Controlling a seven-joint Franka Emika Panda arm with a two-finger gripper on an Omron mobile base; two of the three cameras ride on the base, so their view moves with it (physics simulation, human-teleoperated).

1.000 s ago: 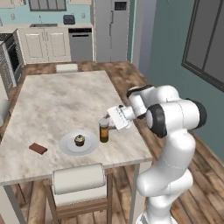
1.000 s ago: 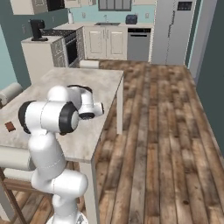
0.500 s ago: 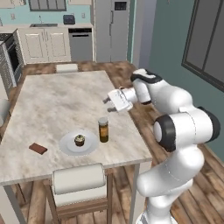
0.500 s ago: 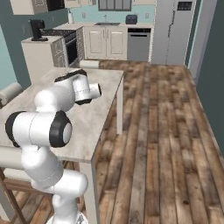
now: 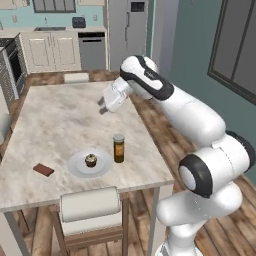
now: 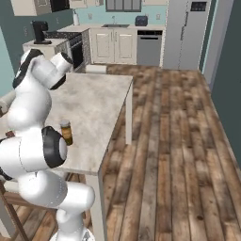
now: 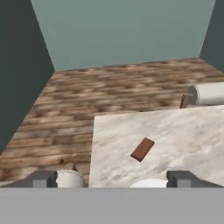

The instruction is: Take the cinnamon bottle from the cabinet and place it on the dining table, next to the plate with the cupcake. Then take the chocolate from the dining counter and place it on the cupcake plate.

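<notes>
The cinnamon bottle [image 5: 118, 148] [image 6: 66, 132], amber with a pale cap, stands upright on the marble dining table [image 5: 60, 117], just right of the white plate [image 5: 75, 167] that carries the cupcake [image 5: 91, 160]. A brown chocolate bar [image 5: 43, 170] [image 7: 142, 149] lies flat on the table left of the plate. My gripper [image 5: 103, 108] [image 7: 112, 179] hovers open and empty above the table's far middle, well back from the bottle. In the hand view its fingertips [image 7: 43, 178] stand wide apart, and the plate rim [image 7: 148, 183] peeks up at the bottom.
A cushioned chair [image 5: 90, 205] is tucked in at the table's near edge, another [image 5: 76, 77] at the far end, and a rolled chair back [image 7: 209, 94] on the left side. Cabinets, a dishwasher and a fridge [image 5: 127, 30] line the back wall. Open wood floor [image 6: 179, 141] lies right of the table.
My gripper has let go of the cinnamon bottle, risen and swung back toward the far middle of the table. The bottle stays upright beside the cupcake plate.
</notes>
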